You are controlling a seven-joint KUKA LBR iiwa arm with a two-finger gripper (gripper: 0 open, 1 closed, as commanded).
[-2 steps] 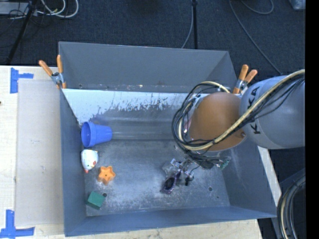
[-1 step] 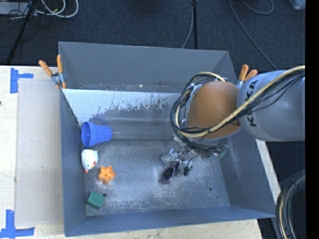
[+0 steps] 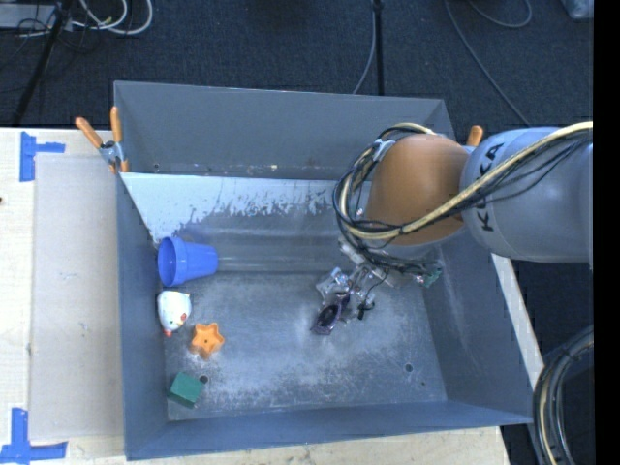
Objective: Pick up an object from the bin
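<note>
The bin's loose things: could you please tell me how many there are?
4, along the view's left side, back to front: blue cup, white toy, orange star-shaped piece, green block. The arm may hide others.

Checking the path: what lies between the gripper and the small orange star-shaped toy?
Nothing: in the camera view, only bare grey bin floor separates the gripper from the small orange star-shaped toy.

The bin (image 3: 281,124) is grey, its floor streaked with whitish scuffing. In it are a blue cup (image 3: 186,260), a white thing (image 3: 173,310) with what may be a red spot, an orange star-like piece (image 3: 205,338) and a dark green block (image 3: 185,387). The arm (image 3: 542,211) is pale grey with black lettering, its wrist cover (image 3: 417,187) orange-brown, its cables (image 3: 354,211) black and cream, the gripper (image 3: 334,310) silver and black.
</note>
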